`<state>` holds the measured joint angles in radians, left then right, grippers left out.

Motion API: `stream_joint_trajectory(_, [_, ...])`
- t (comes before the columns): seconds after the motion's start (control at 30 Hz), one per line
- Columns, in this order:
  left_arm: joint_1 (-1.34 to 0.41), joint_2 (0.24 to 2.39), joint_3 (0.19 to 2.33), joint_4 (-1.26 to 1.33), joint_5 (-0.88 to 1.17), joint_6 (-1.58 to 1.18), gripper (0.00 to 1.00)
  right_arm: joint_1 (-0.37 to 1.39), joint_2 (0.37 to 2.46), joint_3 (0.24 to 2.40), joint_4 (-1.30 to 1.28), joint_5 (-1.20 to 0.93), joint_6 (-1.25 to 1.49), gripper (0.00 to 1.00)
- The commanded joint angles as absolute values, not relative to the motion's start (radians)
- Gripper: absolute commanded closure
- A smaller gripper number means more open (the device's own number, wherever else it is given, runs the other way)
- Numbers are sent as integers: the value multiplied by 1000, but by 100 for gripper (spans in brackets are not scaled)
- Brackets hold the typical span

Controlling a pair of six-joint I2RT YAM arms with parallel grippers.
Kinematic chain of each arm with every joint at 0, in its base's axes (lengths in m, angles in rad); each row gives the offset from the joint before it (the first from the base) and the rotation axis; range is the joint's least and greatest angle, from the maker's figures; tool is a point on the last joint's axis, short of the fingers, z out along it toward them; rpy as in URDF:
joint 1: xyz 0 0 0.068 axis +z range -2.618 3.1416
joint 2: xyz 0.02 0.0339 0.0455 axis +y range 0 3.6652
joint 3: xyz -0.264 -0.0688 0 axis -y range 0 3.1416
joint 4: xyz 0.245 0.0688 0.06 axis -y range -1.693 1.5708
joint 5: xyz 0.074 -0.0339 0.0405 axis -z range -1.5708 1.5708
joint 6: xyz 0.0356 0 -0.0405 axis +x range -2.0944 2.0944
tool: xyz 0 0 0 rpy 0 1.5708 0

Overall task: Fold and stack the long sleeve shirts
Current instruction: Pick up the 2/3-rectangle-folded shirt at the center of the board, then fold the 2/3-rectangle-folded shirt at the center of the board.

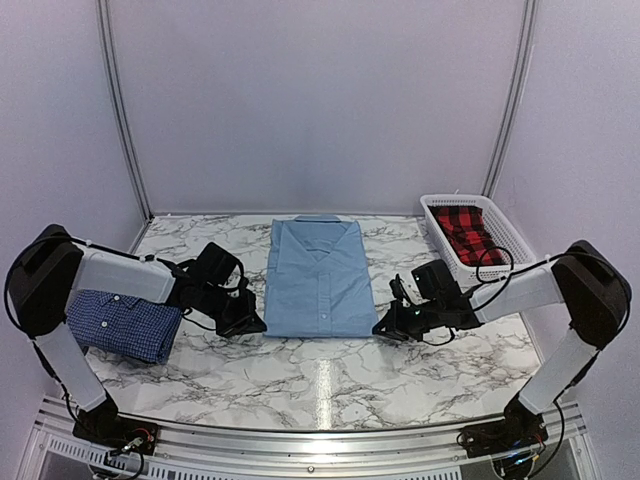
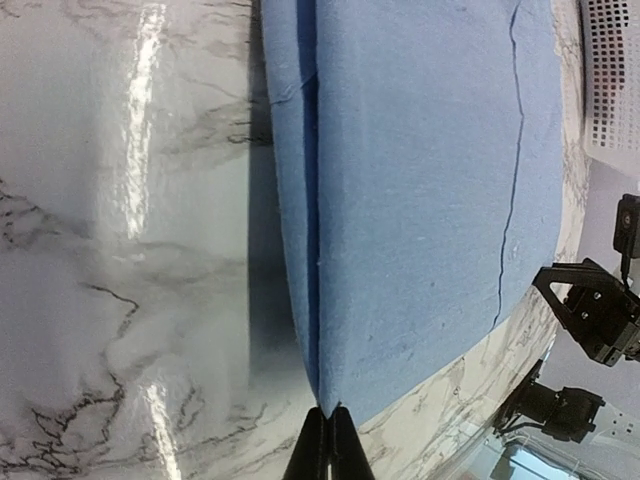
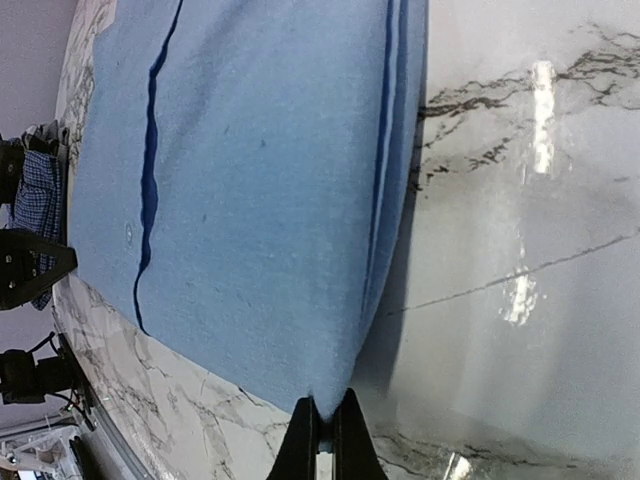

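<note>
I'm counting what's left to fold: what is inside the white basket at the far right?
A red and black plaid cloth lies bunched inside the white basket. It covers most of the floor, so whether anything lies beneath it cannot be seen.

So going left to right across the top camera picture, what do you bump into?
Dark blue checked shirt → left gripper → light blue shirt → right gripper → white basket holding a red plaid cloth.

One light blue shirt [image 1: 318, 278], one blue checked shirt [image 1: 125, 325], one white basket [image 1: 512, 238], one red plaid cloth [image 1: 465, 232].
</note>
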<state>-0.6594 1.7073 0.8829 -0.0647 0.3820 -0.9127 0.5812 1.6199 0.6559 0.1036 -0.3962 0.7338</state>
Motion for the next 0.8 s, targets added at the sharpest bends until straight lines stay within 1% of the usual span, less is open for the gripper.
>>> stream_joint_trajectory(0.0, [-685,1617,857,-101,342,-915,100,601,1521,629,45,-366,734,100])
stream_joint_trajectory(0.2, [-759,1490,824,-137,273,-937,100,681,1360,634,-80,-295,739,100])
stream_joint_trajectory(0.33, [-817,1360,806,-173,187,-963,100,727,1236,652,-165,-235,755,100])
stream_joint_trajectory(0.43, [-842,1277,814,-199,135,-981,100,741,1151,700,-227,-188,760,100])
stream_joint_trajectory(0.5, [-845,1250,844,-220,104,-972,100,740,1137,770,-266,-143,743,100])
stream_joint_trajectory(0.6, [-822,1287,948,-264,60,-911,100,711,1213,934,-305,-122,674,100])
stream_joint_trajectory(0.63, [-780,1323,991,-265,77,-889,100,686,1260,989,-292,-141,650,100])
stream_joint_trajectory(0.77, [-633,1534,1192,-258,143,-798,100,577,1517,1220,-223,-217,565,100])
